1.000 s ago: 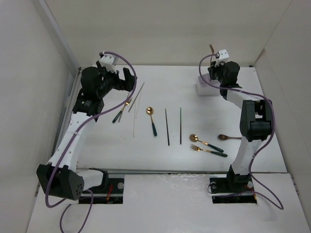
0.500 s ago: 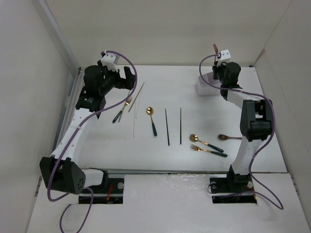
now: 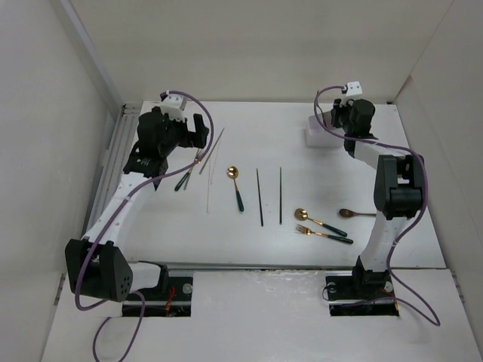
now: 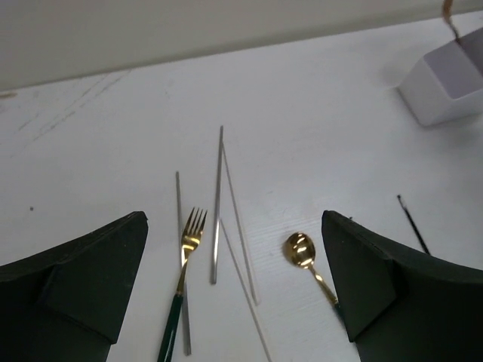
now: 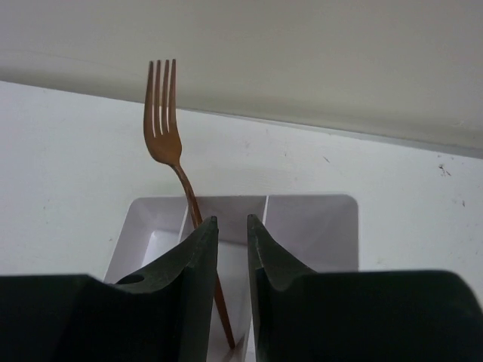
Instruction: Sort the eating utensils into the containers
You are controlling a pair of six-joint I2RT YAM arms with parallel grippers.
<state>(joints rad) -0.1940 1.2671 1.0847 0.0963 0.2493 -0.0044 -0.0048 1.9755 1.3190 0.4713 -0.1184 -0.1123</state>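
Note:
My right gripper point(image 5: 232, 222) hovers over the white three-compartment container point(image 5: 317, 226), its jaws slightly parted and gripping nothing. A brown fork point(image 5: 162, 128) stands tilted in the middle compartment, beside the left finger, tines up. My left gripper point(image 4: 234, 286) is wide open above a gold fork with a green handle point(image 4: 189, 245), silver chopsticks point(image 4: 217, 204) and a gold spoon point(image 4: 300, 250). In the top view the container point(image 3: 313, 136) sits at the back right under the right gripper point(image 3: 332, 119).
Two dark chopsticks point(image 3: 259, 196) lie mid-table. A gold spoon point(image 3: 321, 222) and a gold fork point(image 3: 324, 234) with green handles lie front right, and a brown spoon point(image 3: 355, 213) rests next to the right arm. Walls enclose the table on three sides.
The right gripper lowered the brown fork into the container and its jaws parted, letting it go. The left arm moved down, closer over the fork and chopsticks.

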